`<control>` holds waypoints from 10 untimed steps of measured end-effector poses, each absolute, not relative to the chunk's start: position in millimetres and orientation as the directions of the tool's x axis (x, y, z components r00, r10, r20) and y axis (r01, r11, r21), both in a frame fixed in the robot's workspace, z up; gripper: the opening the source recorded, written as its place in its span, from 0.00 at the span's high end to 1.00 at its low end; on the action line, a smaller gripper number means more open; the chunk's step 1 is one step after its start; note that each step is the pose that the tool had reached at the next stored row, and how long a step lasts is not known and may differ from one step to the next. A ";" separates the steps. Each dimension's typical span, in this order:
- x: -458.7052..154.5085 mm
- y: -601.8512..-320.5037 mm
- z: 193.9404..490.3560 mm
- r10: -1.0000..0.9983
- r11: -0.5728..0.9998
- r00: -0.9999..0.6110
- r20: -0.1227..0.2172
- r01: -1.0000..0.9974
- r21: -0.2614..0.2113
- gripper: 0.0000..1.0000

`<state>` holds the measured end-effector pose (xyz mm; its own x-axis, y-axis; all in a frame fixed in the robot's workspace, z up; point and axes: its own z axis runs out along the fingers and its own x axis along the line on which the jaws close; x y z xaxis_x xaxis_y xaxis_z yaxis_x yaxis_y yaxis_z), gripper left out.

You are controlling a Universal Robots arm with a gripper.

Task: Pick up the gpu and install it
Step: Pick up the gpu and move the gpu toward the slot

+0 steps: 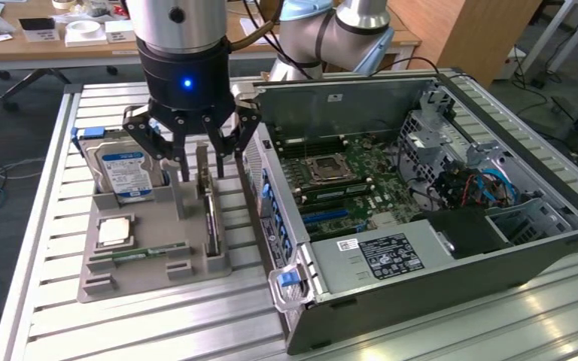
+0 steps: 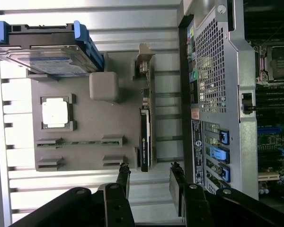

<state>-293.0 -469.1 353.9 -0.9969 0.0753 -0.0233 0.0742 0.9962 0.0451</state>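
The gpu [image 1: 210, 214] is a thin dark card standing on edge in a slot of the grey holder [image 1: 159, 282], right beside the open computer case [image 1: 420, 226]. In the wrist view the gpu [image 2: 145, 137] runs lengthwise with its metal bracket at the end away from the fingers. My gripper [image 1: 204, 167] hangs directly over the card. It is open, one finger on each side of the card's upper edge, with gaps showing. In the wrist view the gripper [image 2: 150, 168] straddles the card's near end, holding nothing.
The holder also carries a hard drive [image 1: 123, 169] with a blue-white label, a square processor [image 1: 115, 232] and a narrow memory stick [image 1: 138, 253]. The case lies on its side, motherboard [image 1: 339, 180] exposed, its perforated rear panel [image 2: 213, 71] close to the card. All rest on a slatted metal table [image 1: 58, 316].
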 end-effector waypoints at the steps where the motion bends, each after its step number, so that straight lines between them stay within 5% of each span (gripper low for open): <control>1: -293.0 -469.1 353.2 0.075 0.996 -0.997 -0.023 0.074 0.045 0.53; 10: -293.0 -469.1 348.7 0.075 0.996 -0.997 -0.023 0.074 0.045 0.53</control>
<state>-293.0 -469.1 348.7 -0.9969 0.0753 -0.0231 0.0742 0.9962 0.0448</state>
